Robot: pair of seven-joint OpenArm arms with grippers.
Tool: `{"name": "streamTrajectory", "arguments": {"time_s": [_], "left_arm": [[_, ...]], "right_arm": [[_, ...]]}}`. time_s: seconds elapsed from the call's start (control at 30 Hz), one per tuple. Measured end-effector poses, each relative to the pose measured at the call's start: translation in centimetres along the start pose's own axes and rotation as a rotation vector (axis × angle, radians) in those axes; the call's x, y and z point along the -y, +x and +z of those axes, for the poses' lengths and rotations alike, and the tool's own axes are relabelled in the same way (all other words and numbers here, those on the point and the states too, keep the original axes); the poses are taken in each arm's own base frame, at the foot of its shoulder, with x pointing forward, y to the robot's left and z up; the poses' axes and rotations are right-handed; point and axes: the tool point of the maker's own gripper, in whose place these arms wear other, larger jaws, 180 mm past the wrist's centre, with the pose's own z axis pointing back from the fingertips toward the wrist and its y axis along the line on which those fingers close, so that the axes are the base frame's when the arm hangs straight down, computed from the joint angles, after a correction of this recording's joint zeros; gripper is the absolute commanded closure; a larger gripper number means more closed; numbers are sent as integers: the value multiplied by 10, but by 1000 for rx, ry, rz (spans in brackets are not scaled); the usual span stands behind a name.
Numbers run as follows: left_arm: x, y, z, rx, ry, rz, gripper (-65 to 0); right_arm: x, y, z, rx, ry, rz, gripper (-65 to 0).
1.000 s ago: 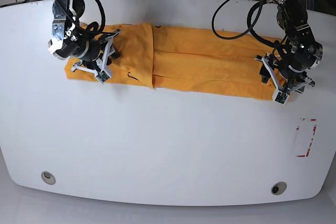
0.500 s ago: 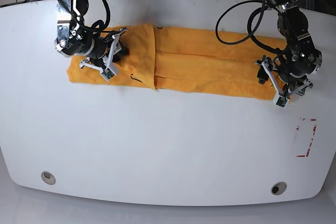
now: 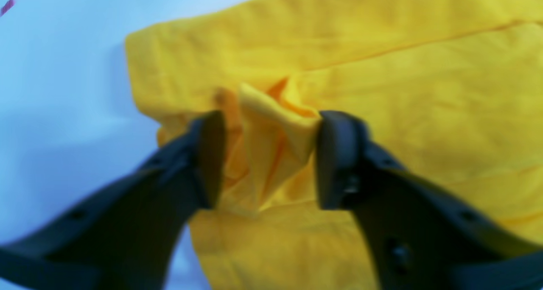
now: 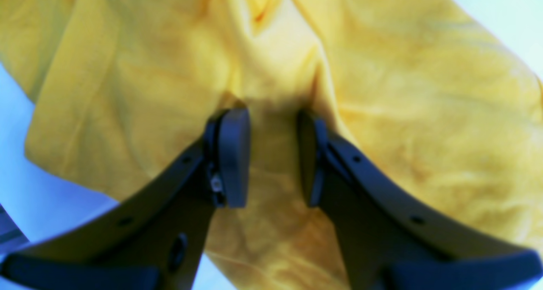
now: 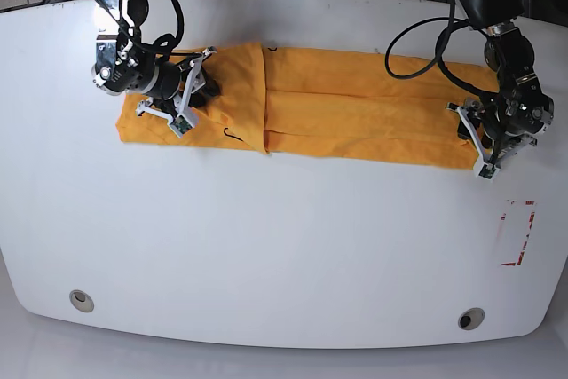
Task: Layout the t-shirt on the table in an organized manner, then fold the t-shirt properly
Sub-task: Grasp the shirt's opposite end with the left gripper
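— The left arm is sliding rightward since a second ago, stretching the t-shirt (image 5: 355, 113) along the table (image 5: 266, 255).
— Why?
— Right gripper (image 4: 271, 154) is pinching a fold at nine o'clock; left gripper (image 3: 267, 154), half-spread, is bunching cloth at three o'clock, probably tensioning the strip.

t-shirt (image 5: 355, 117): lies along the far part of the table (image 5: 266, 246), stretched left to right
left gripper (image 5: 477, 144): at its right end
right gripper (image 5: 182, 95): at its left end
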Motion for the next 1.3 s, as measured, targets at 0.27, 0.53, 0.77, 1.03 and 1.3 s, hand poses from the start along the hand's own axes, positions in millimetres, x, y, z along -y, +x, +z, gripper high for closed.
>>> {"name": "streamTrajectory", "arguments": {"time_s": [0.27,0.53,0.77,1.03,1.3], "left_arm": [[-20,-12,5,-37,36,-18,-169],[-48,-16,16,-56,90,-44,-169],[-75,-21,30,-55,151,-10,-174],[-102,-23,50,-26,225,37,-376],[-87,-33,48,-1,160,157,-492]], "right_arm": [[6,-2,4,9,-13,-24,-195],[9,-3,6,13,-15,-34,-195],[9,-4,6,12,-16,-34,-195],[9,-4,6,12,-16,-34,-195],[9,-4,6,12,-16,-34,-195]]}}
